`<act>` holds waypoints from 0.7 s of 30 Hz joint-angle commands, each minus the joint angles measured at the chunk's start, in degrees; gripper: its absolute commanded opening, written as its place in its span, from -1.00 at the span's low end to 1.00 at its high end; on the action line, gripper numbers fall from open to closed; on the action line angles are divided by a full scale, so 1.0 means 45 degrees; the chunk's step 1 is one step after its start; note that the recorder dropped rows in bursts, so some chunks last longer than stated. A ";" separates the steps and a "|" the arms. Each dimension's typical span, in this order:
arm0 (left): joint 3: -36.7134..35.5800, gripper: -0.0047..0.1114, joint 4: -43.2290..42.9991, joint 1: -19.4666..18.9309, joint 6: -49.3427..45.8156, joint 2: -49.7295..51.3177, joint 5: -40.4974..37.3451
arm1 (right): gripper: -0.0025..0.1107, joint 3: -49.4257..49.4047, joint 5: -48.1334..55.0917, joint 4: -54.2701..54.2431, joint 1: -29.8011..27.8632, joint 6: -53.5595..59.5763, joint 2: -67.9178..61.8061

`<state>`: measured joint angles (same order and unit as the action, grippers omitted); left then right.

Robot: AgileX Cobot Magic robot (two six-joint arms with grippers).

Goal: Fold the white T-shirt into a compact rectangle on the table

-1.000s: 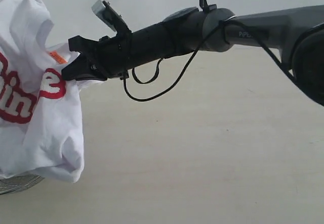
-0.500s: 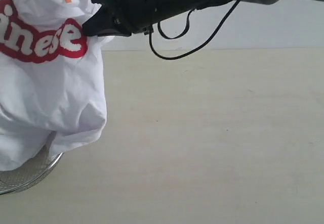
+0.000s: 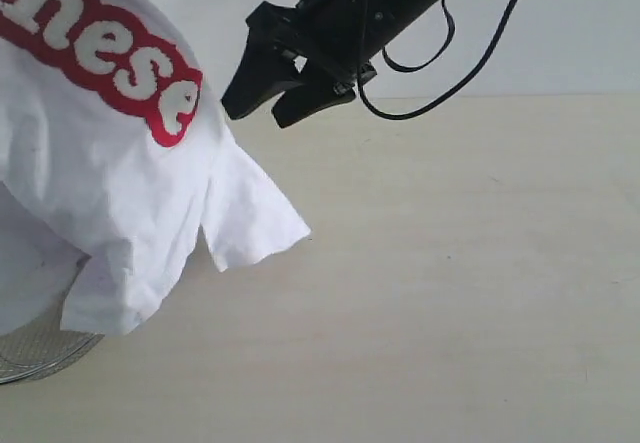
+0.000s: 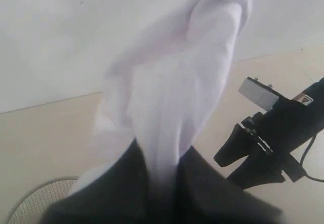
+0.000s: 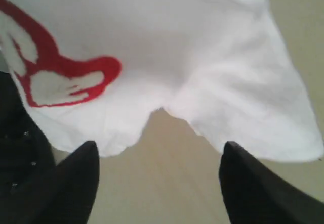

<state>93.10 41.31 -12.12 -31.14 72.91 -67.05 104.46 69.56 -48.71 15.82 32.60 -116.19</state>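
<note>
while the left gripper (image 4: 161, 186) is clamped on a bunched fold of the white t-shirt (image 3: 100, 183), the shirt hangs in the air above the bench (image 3: 450, 293), at the left of the exterior view. red lettering (image 3: 110, 58) runs tilted, one sleeve (image 3: 255, 218) sticks out to the right. lower edge hangs over a round wire-mesh basket (image 3: 35, 351); can't tell if they touch. right gripper (image 3: 257, 115) is up in the air just right of the shirt, jaws wide apart, nothing between them, clear of the cloth. right wrist view: sleeve hem and red print sit ahead of the spread fingers (image 5: 76, 183).
</note>
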 commanded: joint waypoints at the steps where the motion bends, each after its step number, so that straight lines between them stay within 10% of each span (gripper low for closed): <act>1: 0.0657 -0.84 0.0194 -0.0004 -0.0082 -0.0134 -0.0407 | 0.05 0.0043 0.0090 0.0445 -0.1068 -0.0186 0.0145; 21: 0.0854 -0.84 0.0059 -0.0004 -0.0980 -0.0392 -0.0648 | 0.14 0.0043 -0.0789 -0.2782 -0.1836 0.8294 -0.1501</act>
<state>96.32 38.16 -12.12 -34.75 71.65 -70.48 104.46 67.29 -57.08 7.49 64.19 -123.52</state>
